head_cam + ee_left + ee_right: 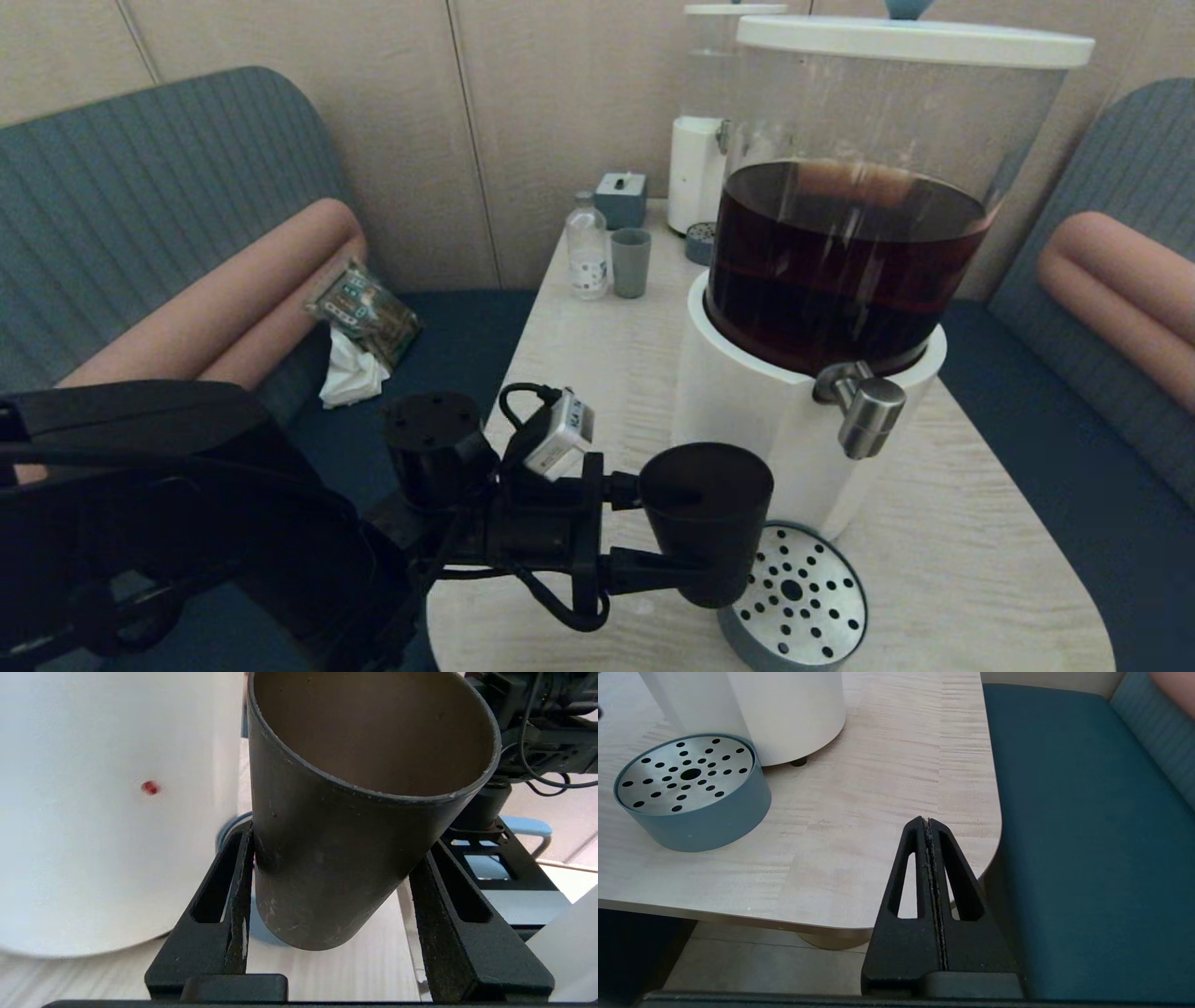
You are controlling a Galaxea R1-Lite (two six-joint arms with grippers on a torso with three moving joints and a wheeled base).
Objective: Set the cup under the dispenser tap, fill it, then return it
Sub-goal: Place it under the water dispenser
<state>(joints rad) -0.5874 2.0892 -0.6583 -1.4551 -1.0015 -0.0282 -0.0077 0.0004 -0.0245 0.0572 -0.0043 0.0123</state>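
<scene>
Currently the left gripper (653, 527) is clamping the cup (707, 518) between its two fingers, holding it clear of the table. The dispenser tap (864, 406) is sitting up and to the right of that gripper, beyond the cup's open, upward-facing mouth, above the perforated drip tray (798, 597). Matte black and tapered, the cup looks empty. The right gripper (930, 826) is idling off the table edge, fingers pressed together on nothing.

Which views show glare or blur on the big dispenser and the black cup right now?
Head view: pale streaky reflections on the clear plastic tank; matte black tapered cup dim, without glare. Left wrist view: the cup is sharp between the left gripper fingers; the white round dispenser base looks washed out and soft.
</scene>
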